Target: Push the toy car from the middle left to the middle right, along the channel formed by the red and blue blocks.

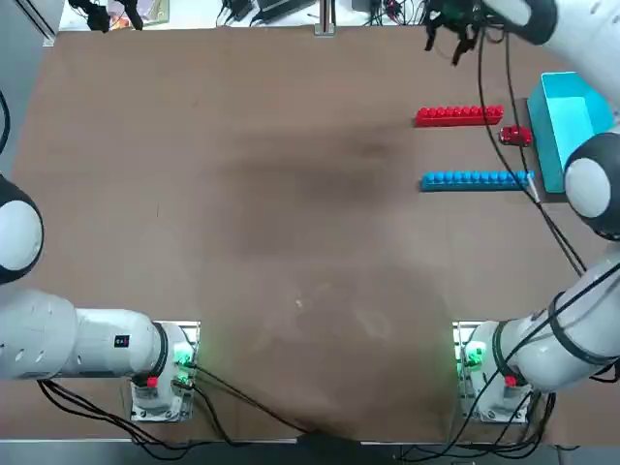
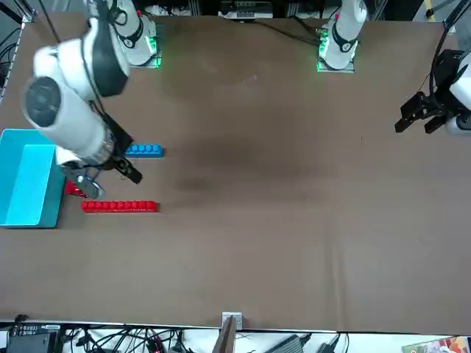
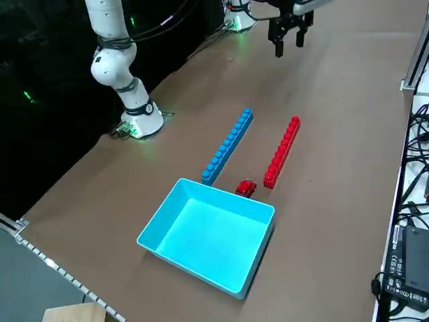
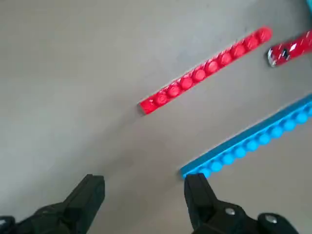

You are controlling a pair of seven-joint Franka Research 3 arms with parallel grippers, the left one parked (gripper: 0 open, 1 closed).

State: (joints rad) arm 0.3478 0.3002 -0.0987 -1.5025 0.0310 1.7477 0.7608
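Red toy car (image 1: 515, 137) sits at the channel's (image 1: 465, 148) right end from overhead; from the right side, I see it beside the light-blue box (image 3: 208, 235). By wrist view, my right gripper's (image 4: 144, 183) jaws stand apart.

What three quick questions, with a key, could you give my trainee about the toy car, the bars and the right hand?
1. True or false: the blue bar is longer than the red bar.
2. Fill in: the toy car sits right next to the light-blue ____.
3. Which option describes the right hand?
a) Gripping the toy car
b) Open, with nothing between its fingers
c) Closed on the blue bar

Key: 1 true; 2 box; 3 b.
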